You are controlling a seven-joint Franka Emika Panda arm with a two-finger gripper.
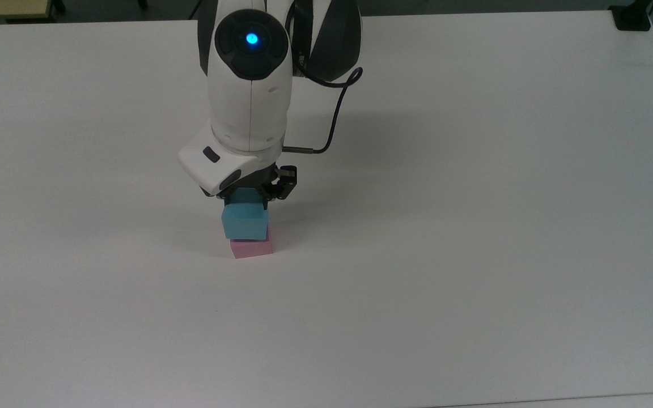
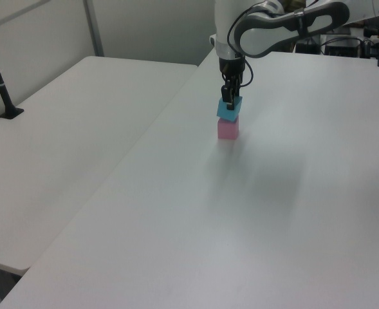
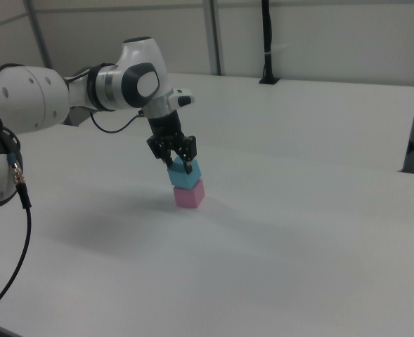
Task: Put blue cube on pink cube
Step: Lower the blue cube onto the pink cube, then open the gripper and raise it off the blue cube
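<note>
Top view: gripper (image 1: 249, 199) clamped on blue cube (image 1: 245, 222), which sits right over pink cube (image 1: 252, 247) on white table (image 1: 474, 226). Left view: blue cube (image 2: 228, 109) stacked on pink cube (image 2: 228, 129), fingers gripping it. Right view: same stack, blue cube (image 3: 185, 176) atop pink cube (image 3: 190, 194), gripper (image 3: 178, 163) w/ fingers either side of blue.

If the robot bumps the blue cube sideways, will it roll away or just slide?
Probably slide. The blue cube has flat faces and square edges, so it should not roll. Its matte look suggests some grip against the pink cube beneath. It seems stiff: the gripper fingers pinch it without any visible denting. A hard bump might tip it off.
</note>
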